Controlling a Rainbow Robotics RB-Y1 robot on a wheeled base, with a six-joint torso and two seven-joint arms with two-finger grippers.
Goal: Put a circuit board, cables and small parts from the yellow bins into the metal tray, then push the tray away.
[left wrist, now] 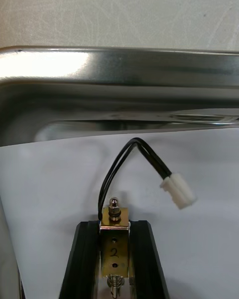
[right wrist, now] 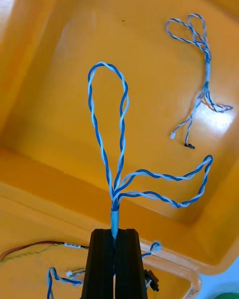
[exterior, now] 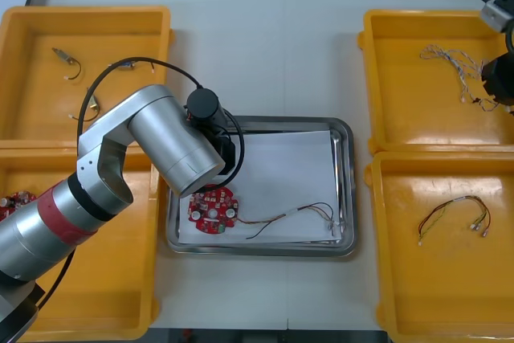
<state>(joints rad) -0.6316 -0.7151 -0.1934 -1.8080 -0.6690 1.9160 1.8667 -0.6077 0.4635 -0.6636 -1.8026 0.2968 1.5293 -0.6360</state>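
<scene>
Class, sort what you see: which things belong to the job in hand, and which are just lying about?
Job in hand: metal tray; circuit board in it; small metal part in left claw; blue and white cable in right claw.
Lying about: red and yellow cable in a yellow bin; second blue and white cable.

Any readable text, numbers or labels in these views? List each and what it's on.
"2": on the small metal part held in the left tool over the metal tray.
Round red circuit board in the tray: print too small to read.
Right tool, shut on a twisted blue and white cable above a yellow bin: no text.
</scene>
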